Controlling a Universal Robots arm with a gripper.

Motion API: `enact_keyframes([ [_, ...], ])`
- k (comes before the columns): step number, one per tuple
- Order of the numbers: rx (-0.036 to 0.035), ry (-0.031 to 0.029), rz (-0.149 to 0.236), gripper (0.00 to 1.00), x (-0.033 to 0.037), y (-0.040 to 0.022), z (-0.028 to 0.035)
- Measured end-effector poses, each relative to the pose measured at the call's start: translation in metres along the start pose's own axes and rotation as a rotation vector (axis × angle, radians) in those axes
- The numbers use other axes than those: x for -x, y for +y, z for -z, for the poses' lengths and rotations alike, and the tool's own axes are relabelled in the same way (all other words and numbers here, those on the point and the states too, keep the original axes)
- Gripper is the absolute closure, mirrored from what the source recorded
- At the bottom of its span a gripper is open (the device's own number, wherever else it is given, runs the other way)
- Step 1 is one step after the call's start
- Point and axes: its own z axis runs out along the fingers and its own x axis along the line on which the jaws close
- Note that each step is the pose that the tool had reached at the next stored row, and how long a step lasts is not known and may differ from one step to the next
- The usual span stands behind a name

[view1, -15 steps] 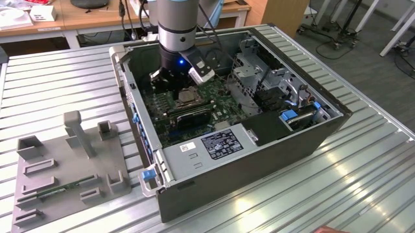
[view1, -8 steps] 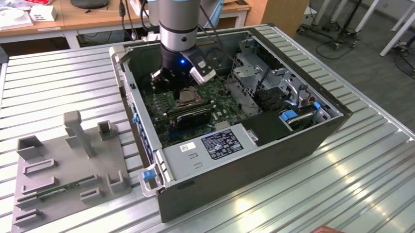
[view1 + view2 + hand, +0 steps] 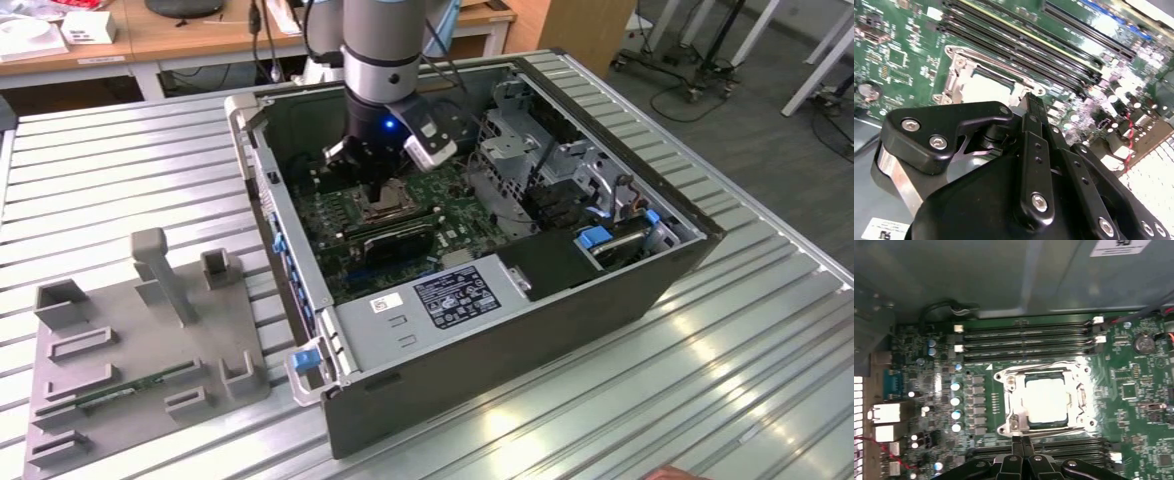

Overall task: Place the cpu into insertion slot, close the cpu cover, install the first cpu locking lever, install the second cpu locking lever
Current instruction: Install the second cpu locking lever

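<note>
The cpu (image 3: 1046, 400) lies flat in the insertion slot (image 3: 388, 207) on the green motherboard (image 3: 1134, 405), its pale metal top showing bright. The cpu cover (image 3: 1013, 405) lies down over it, framing the chip in its window. A thin wire locking lever (image 3: 1054, 429) runs along the socket edge nearest the fingers. My gripper (image 3: 1021, 442) hovers just at that edge with its two narrow black fingers pressed together and nothing visible between them. The second wrist view has the same fingers (image 3: 1031, 107) beside the socket's silvery frame (image 3: 956, 82). In the exterior view the gripper (image 3: 383, 190) hangs inside the case above the socket.
Long black memory slots (image 3: 1024, 337) flank the socket on both sides. The open computer case (image 3: 287, 270) walls in the board, with a power supply (image 3: 441, 295) and drive cage (image 3: 534, 150) close by. A grey fixture plate (image 3: 134, 340) sits on the slatted metal table (image 3: 747, 380).
</note>
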Motion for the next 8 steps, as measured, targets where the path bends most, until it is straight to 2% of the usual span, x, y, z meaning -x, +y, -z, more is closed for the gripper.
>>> enact_keyframes([
  [8,0.0000,-0.0001,-0.001,0.89,0.0207,0.0018,-0.0005],
])
